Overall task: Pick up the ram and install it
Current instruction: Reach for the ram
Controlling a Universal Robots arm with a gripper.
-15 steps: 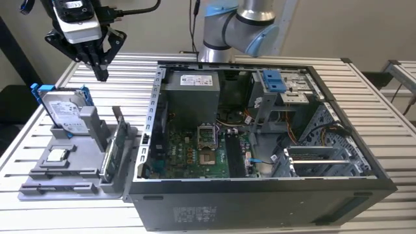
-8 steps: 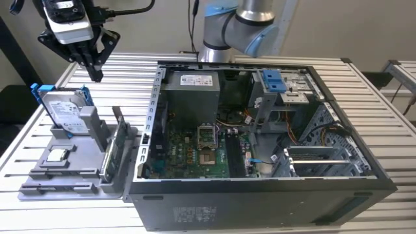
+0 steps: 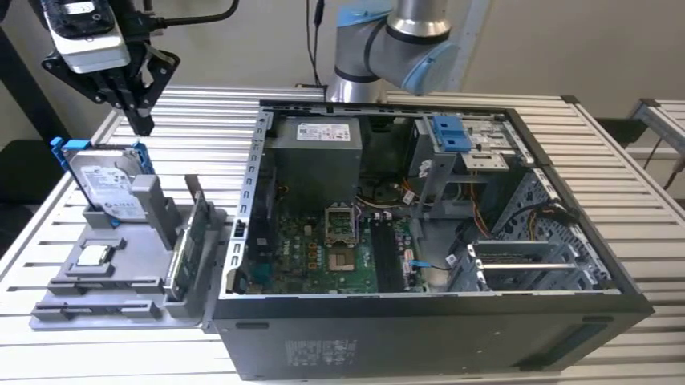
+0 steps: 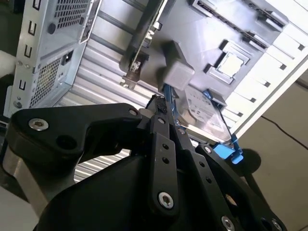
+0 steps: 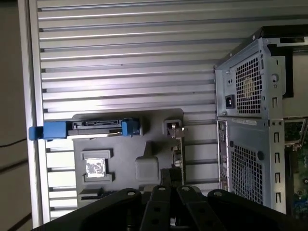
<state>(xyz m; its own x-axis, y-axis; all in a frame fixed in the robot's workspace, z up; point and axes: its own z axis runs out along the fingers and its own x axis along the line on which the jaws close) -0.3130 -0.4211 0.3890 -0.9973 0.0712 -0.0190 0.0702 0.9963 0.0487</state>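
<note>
Ram [image 3: 102,283] in tray [image 3: 107,319] — claw [image 3: 143,124] points down, pinched.

I see the ram [image 3: 75,309] in the exterior view as a long, thin, dark stick, seen edge-on. It stands on its long edge in a slot of the grey holder [image 3: 131,250], at the holder's near end on the exterior view's left. It sits level, with nothing touching it, and is not yet installed.

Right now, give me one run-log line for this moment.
gripper shut, empty, hovering over gray fixture near hard drive | ram standing in fixture, untouched | computer case open
</note>
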